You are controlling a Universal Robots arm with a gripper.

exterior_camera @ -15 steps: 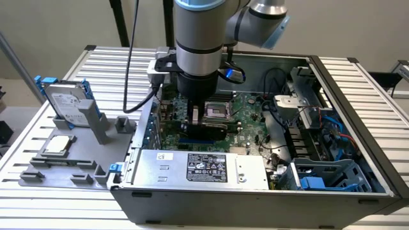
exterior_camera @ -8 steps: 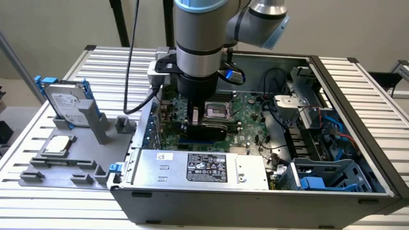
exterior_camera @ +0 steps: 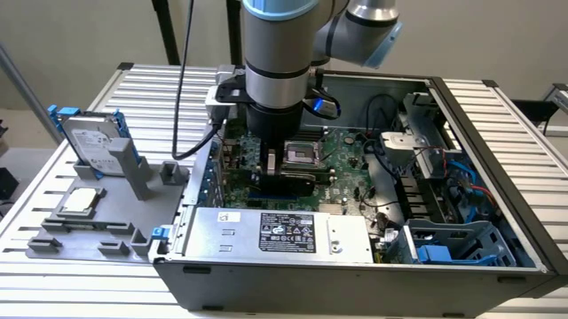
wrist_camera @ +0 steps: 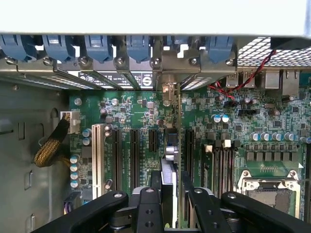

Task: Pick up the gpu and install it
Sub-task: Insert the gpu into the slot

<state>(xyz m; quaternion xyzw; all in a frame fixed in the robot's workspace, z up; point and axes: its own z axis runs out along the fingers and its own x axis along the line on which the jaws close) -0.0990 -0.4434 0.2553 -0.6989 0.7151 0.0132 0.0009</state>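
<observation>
Gpu (wrist_camera: 170, 167) clamped upright inside the tool (wrist_camera: 174, 199).

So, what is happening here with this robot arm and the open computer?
A single robot arm reaches down into the open grey metal computer case. Its end effector is closed on a thin black graphics card with a silver metal bracket, holding it on edge over the black expansion slots of the green motherboard. The bracket end sits by the rear slot openings. I cannot tell whether the card is fully seated. A silver hard drive with blue rails stands outside the case.
</observation>
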